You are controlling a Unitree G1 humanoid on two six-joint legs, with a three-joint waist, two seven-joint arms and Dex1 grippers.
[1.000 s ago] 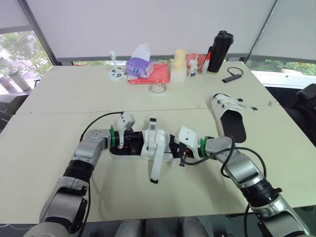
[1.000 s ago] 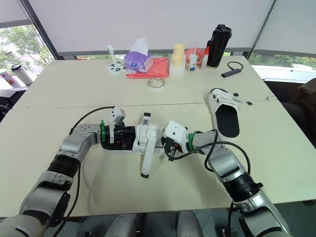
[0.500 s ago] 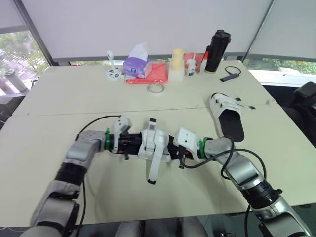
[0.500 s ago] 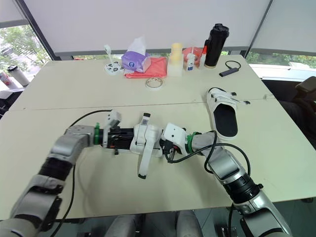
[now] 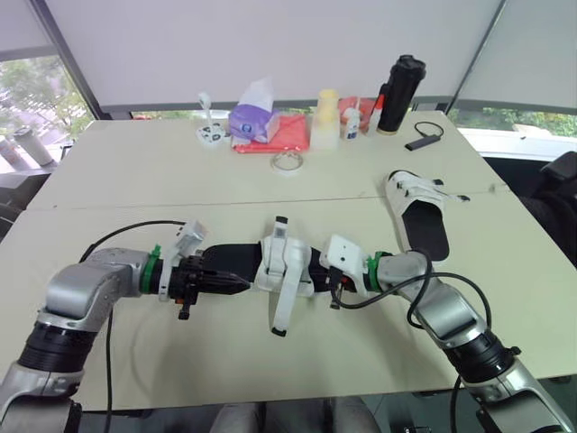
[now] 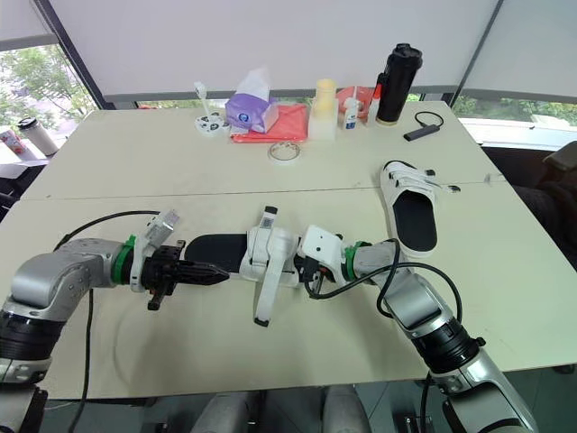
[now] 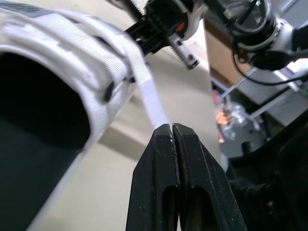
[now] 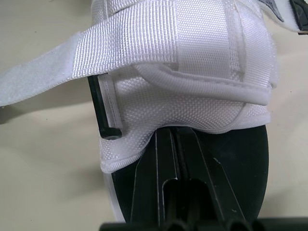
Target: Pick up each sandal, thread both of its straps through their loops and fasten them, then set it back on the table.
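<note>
A sandal with a black sole (image 5: pixel 236 259) and white straps (image 5: pixel 281 257) lies near the middle of the table. One long white strap (image 5: pixel 282 307) hangs loose toward me. My left gripper (image 5: pixel 242 285) is shut with nothing in it, just left of the straps by the heel's near edge; in the left wrist view its fingertips (image 7: pixel 172 128) are pressed together in front of the loose strap (image 7: pixel 151 94). My right gripper (image 5: pixel 332 287) is shut on the sandal's toe end, its fingers (image 8: pixel 163 159) running under the white upper (image 8: pixel 192 62). A second sandal (image 5: pixel 424 225) lies flat at the right.
Along the far edge stand a purple tissue box (image 5: pixel 255 119), a red cloth (image 5: pixel 288 135), stacked cups (image 5: pixel 326 122) and a black bottle (image 5: pixel 401 83). A tape roll (image 5: pixel 288 162) lies in front of them. A small black device (image 5: pixel 424 140) rests at the far right.
My left arm has drawn back to the left, off the sandal's heel, which now lies uncovered. The right gripper and the sandal have stayed in place.
</note>
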